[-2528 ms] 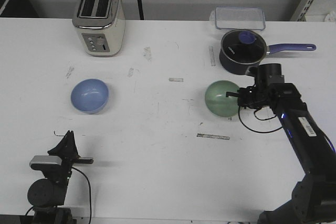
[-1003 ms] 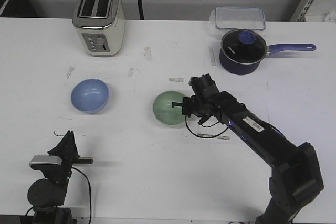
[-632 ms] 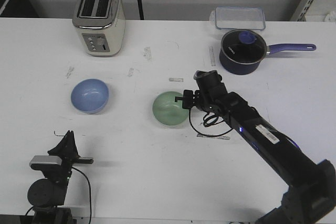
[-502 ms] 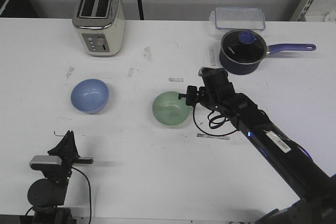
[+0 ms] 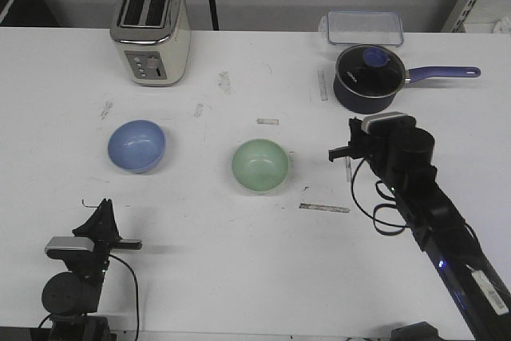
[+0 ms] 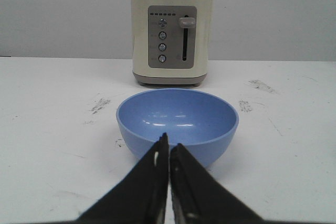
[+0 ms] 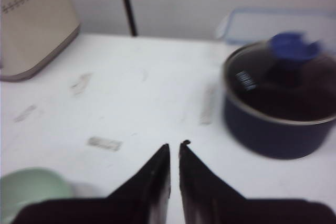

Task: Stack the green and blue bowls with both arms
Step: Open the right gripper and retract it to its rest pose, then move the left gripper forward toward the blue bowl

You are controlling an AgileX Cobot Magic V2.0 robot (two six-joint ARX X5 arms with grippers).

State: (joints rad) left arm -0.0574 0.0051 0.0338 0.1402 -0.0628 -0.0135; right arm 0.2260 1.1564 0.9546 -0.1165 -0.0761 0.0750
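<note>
Bowls sit apart on the tabletop: green bowl mid-table, blue bowl off at its 9 o'clock, in front of the toaster. I reckon the next step is the left arm's. My left tool has its jaws pinched nearly together and empty, lined up on the blue bowl's near wall, so I'd spread them first, then pinch the rim. Right tool is nearly closed too, holding nothing. Compared with earlier, it has let go of the green bowl and backed off to its 3 o'clock, near the saucepan.
</note>
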